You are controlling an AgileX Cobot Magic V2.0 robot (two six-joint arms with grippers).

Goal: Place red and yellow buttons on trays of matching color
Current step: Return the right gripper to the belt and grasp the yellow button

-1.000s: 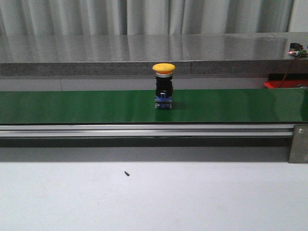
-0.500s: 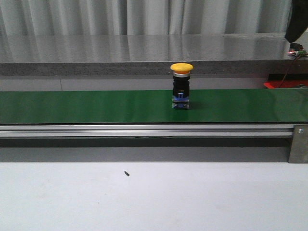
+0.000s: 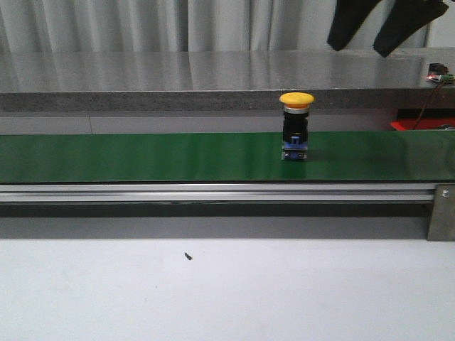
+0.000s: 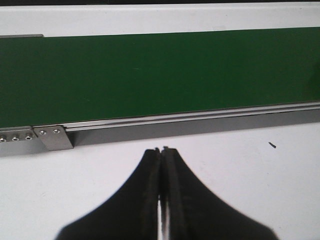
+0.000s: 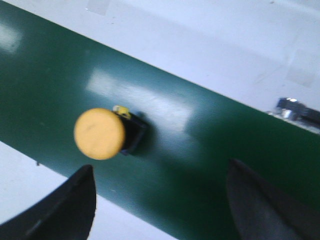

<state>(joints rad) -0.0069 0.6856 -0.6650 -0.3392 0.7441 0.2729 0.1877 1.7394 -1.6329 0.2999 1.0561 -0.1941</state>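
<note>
Right wrist view shows the right claw (image 5: 160,200) spread wide above the yellow button (image 5: 100,133); likely light, rigid, top-heavy, best gripped around its black body.

Your right gripper (image 3: 380,32) hangs high at the upper right of the front view, its two dark fingers (image 3: 348,25) spread wide apart and slanting down toward the left, holding nothing. The right wrist view confirms the wide gap between those fingers (image 5: 65,205). Your left gripper (image 4: 161,150), seen only from its own wrist camera, has its black fingers (image 4: 137,200) pressed together, tips touching, empty.
</note>
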